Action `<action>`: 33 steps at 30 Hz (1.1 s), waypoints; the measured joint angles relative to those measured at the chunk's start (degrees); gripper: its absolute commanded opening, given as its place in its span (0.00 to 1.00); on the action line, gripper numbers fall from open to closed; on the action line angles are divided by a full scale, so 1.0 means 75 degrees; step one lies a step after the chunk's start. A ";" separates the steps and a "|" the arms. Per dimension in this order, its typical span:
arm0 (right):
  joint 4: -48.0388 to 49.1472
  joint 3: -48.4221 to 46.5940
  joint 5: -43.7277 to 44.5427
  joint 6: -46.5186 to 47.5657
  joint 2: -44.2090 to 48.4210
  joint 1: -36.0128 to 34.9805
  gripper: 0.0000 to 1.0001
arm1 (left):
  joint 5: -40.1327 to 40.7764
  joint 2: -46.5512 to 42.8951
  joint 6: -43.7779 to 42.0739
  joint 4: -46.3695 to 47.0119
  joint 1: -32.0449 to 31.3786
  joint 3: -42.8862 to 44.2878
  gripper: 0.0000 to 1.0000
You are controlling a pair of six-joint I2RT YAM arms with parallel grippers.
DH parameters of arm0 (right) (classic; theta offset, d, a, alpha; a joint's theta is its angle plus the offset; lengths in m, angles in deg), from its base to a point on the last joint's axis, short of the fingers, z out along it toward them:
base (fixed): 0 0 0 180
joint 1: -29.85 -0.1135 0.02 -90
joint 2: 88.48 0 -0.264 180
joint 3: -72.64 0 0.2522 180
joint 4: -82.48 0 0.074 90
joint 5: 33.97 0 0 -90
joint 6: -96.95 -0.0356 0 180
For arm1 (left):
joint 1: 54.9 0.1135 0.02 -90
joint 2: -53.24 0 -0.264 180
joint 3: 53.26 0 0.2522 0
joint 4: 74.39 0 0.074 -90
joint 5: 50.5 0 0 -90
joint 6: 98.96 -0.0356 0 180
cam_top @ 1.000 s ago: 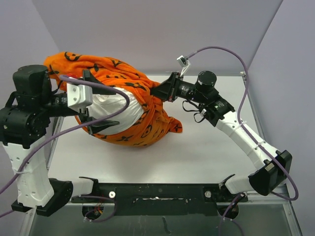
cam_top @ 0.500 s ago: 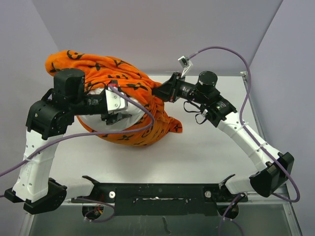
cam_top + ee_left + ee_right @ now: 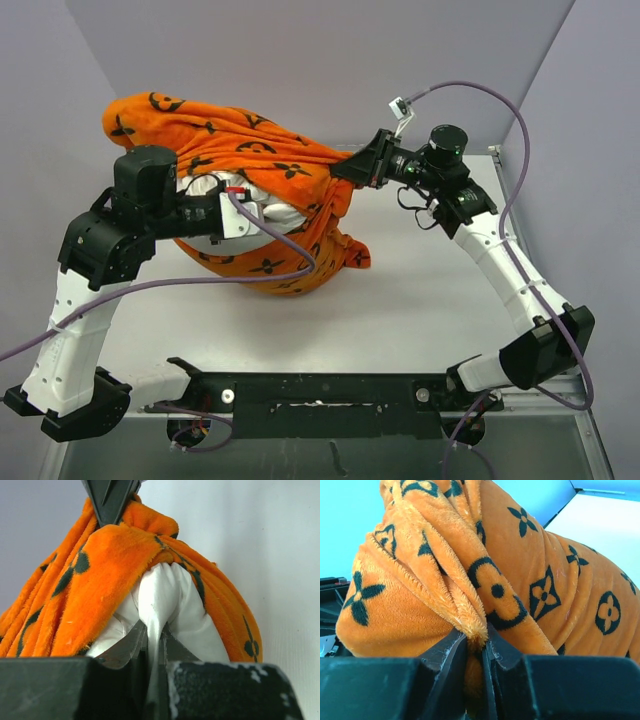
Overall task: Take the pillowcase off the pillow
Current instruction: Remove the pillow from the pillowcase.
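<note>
The orange pillowcase (image 3: 245, 145) with black motifs bulges over the table's left half, lifted at its top. The white pillow (image 3: 262, 208) pokes out of its open side. My left gripper (image 3: 250, 205) is shut on a pinch of the white pillow (image 3: 160, 600), which runs down between the jaws in the left wrist view, orange pillowcase (image 3: 90, 580) folded around it. My right gripper (image 3: 348, 170) is shut on a bunched fold of the pillowcase (image 3: 470, 610), stretched taut from the right. In the left wrist view the right gripper's dark tip (image 3: 111, 500) shows at the top.
The white table (image 3: 420, 300) extends to the right and front of the bundle. Grey walls close in behind and at both sides. The black base rail (image 3: 320, 388) and both arm bases sit at the near edge. Purple cables loop from each arm.
My left gripper moved in from the left to the pillow's exposed white end and shut on it. My right gripper pulled the pillowcase to the right.
</note>
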 measured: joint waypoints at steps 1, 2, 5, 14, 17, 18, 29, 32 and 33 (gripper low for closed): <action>-0.0050 -0.0044 -0.0064 -0.0012 -0.0064 0.0026 0.00 | -0.0073 0.0003 -0.0026 -0.0055 0.0000 0.0006 0.00; -0.0082 -0.0082 -0.0128 -0.0017 -0.0119 0.0055 0.00 | -0.0166 0.0003 -0.0058 -0.0131 0.0000 0.0015 0.00; -0.0303 -0.0224 -0.0233 0.0009 -0.0274 0.0195 0.00 | -0.0501 0.0006 -0.0157 -0.0425 0.0000 0.0052 0.00; -0.1172 -0.0554 -0.0344 0.0493 -0.0714 0.0702 0.00 | -0.0886 0.0020 -0.0423 -0.0944 0.0000 0.0210 0.00; -0.1431 -0.0542 -0.0286 0.0807 -0.0778 0.0705 0.00 | -0.0906 0.0020 -0.0536 -0.1064 0.0000 0.0245 0.00; -0.1480 -0.0504 -0.0256 0.0909 -0.0787 0.0708 0.00 | -0.0906 0.0020 -0.0557 -0.1099 0.0000 0.0268 0.00; -0.1507 0.0495 0.0458 0.1725 -0.0921 0.0723 0.00 | -0.0962 0.0271 -0.0577 -0.1906 0.0000 0.1055 0.00; -0.1300 0.0723 0.0554 0.1807 -0.0950 0.0723 0.00 | -0.0959 0.0391 -0.0530 -0.2037 0.0000 0.1253 0.00; -0.1227 0.0793 0.0583 0.1836 -0.0970 0.0723 0.00 | -0.0959 0.0393 -0.0513 -0.2037 0.0000 0.1268 0.00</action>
